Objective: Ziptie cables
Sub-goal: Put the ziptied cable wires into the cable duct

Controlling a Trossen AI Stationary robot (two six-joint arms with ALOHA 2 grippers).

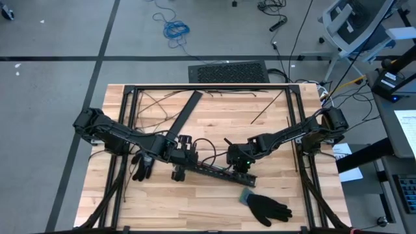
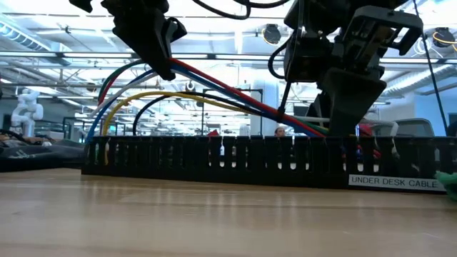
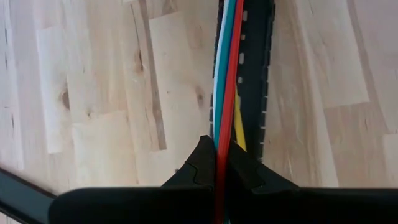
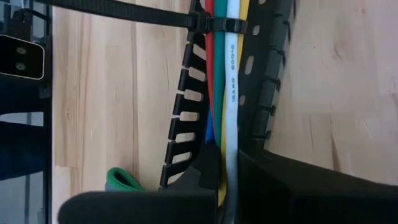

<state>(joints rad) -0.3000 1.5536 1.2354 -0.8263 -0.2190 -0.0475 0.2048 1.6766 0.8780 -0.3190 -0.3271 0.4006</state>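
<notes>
The cables (image 2: 214, 89), a bundle of red, blue, yellow, white and green wires, run along a black slotted tray (image 1: 214, 172) in the middle of the table. My left gripper (image 1: 179, 155) is shut on them above the tray's left part. My right gripper (image 1: 238, 162) is shut on them low at the tray's right part (image 2: 371, 153). A black zip tie (image 4: 214, 26) circles the bundle between the grippers, and its tail sticks out sideways. Beyond my left gripper the wire ends (image 2: 118, 107) arch down into the tray's left end. My left gripper pinches the bundle (image 3: 221, 140) between its two fingers, slanting down from above. The wires run straight out between the fingertips. This end is lifted well above the tray and slopes down toward the right gripper. My right gripper pinches the white and yellow wires (image 4: 231, 149) between its two fingers, slanting down from above. The wires pass lengthwise between the fingertips. Here the bundle lies down inside the tray (image 4: 267, 74), between its slotted walls.
A second black strip (image 1: 185, 114) lies slanted on the far left part of the table. One black glove (image 1: 142, 166) lies by the left arm, another (image 1: 268, 208) near the front edge. Thin black strands (image 1: 263, 110) and black frame rails (image 1: 208, 88) cross the far part.
</notes>
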